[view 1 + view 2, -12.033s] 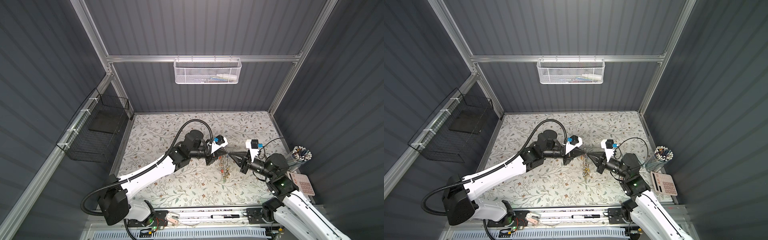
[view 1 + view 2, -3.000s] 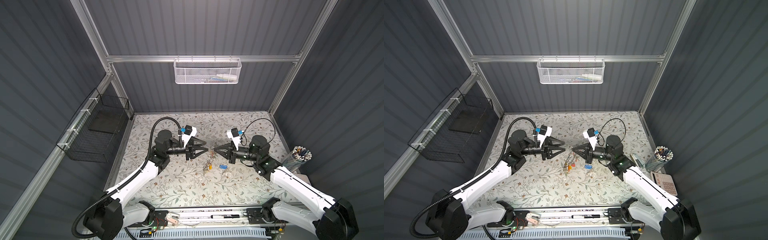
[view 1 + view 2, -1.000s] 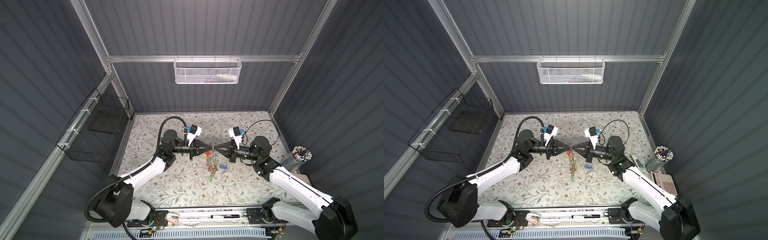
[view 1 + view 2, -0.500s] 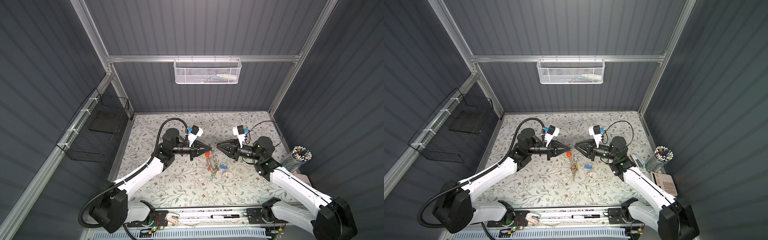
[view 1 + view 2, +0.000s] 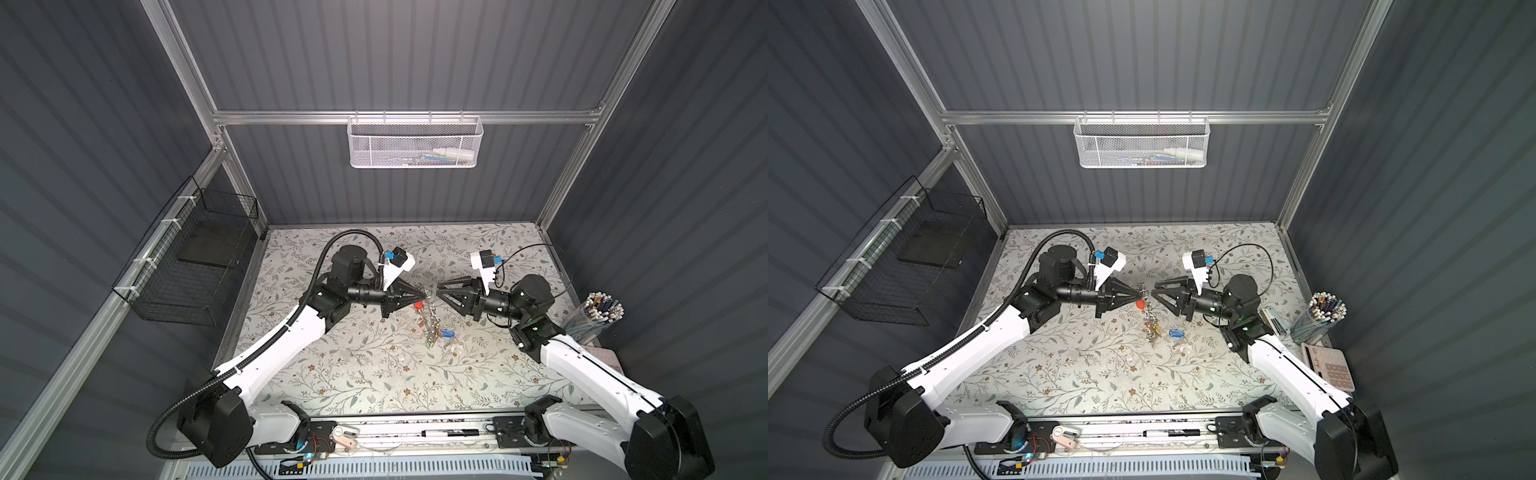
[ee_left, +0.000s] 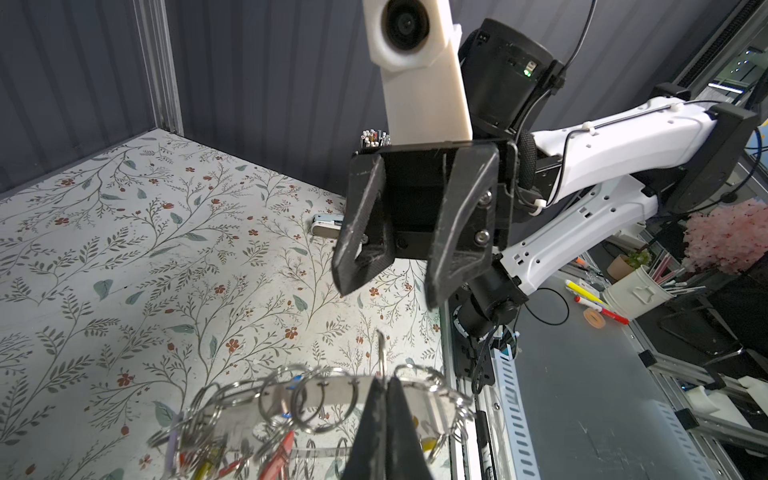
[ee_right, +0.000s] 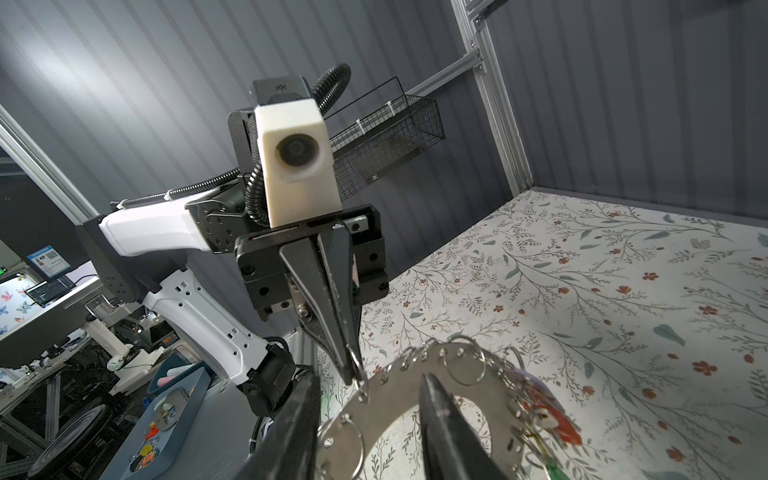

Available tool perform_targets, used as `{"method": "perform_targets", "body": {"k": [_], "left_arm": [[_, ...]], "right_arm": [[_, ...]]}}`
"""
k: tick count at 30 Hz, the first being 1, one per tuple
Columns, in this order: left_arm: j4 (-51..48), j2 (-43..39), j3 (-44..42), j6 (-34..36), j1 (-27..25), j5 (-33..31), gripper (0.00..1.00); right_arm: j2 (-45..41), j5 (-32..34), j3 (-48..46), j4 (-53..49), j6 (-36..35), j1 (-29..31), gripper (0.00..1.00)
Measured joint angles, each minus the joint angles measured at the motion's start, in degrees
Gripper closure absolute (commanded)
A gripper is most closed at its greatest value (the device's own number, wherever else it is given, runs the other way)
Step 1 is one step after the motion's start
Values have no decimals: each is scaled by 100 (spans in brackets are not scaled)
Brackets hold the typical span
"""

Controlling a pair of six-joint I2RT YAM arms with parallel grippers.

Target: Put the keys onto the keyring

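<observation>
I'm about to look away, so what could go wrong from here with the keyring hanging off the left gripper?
The left gripper pinches only one small split ring on the keyring, so the bunch may slip or swing. The open right gripper sits close to it and could snag a ring moving off. The keys lie close beside the dangling bunch, crowding a pickup.

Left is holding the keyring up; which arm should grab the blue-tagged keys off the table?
Right. The right gripper is open and empty, and the blue-tagged keys lie on the table on its side. The left gripper is shut on the keyring.
</observation>
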Motion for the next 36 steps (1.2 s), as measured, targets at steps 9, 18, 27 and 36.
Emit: {"method": "perform_targets", "body": {"k": [9,18,27,36], "left_arm": [[-476,197,260,199,-63,-2,100],[-660,236,389,278,-66,15,100],[-678,236,396,258,-66,90,100],[-232,127,203,-46,-50,22,77]], "right_arm": [[177,-74,0,-24,-107,216,68],[186,-94,2,-68,-208,302,87],[186,-96,2,-98,-278,304,100],[184,-72,2,-125,-245,310,100]]}}
